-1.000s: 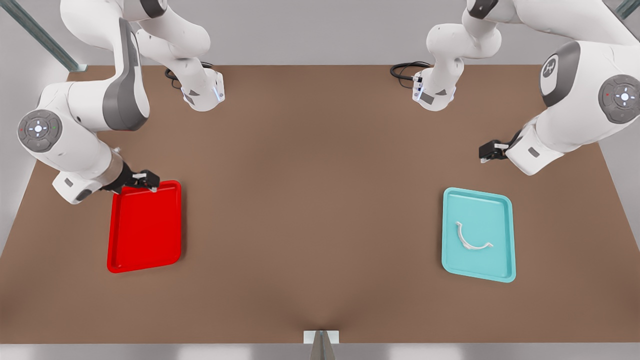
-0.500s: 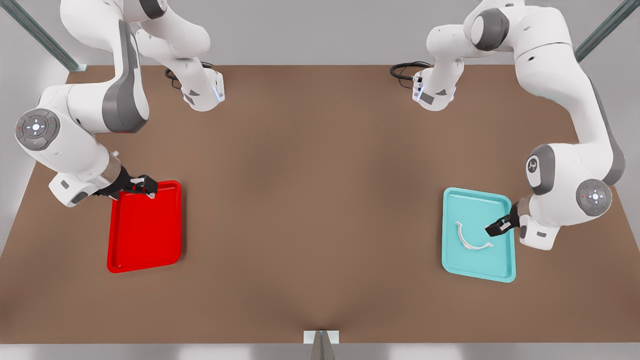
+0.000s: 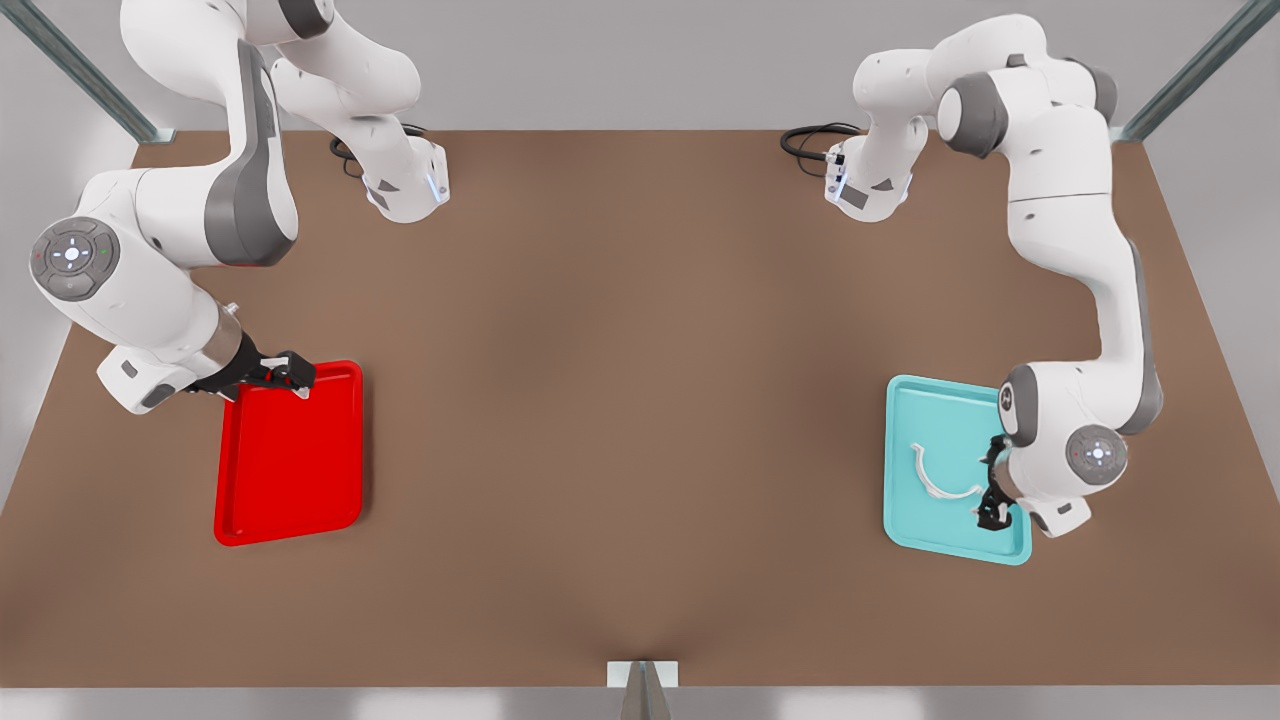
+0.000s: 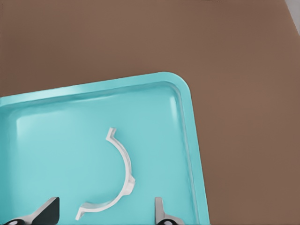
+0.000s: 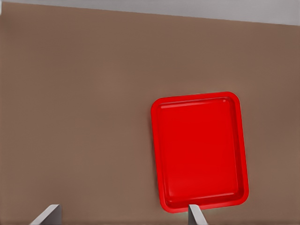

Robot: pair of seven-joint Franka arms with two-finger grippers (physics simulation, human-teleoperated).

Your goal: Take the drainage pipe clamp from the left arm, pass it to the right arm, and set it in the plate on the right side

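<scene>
Brown table [image 3: 620, 400], clamp [image 4: 116, 178] between open left fingers [image 4: 159, 211]

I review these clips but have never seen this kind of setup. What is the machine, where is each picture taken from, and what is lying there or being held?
This is a simulator's render of two white robot arms over a brown table. The front view looks down from a camera off the arms; the other two come from wrist cameras. The left gripper, on the front view's right, hangs open over a teal tray where a white C-shaped pipe clamp lies, not yet grasped. Its wrist view shows the clamp between its fingertips. The right gripper waits open at the edge of the red plate. Nothing is held.
</scene>
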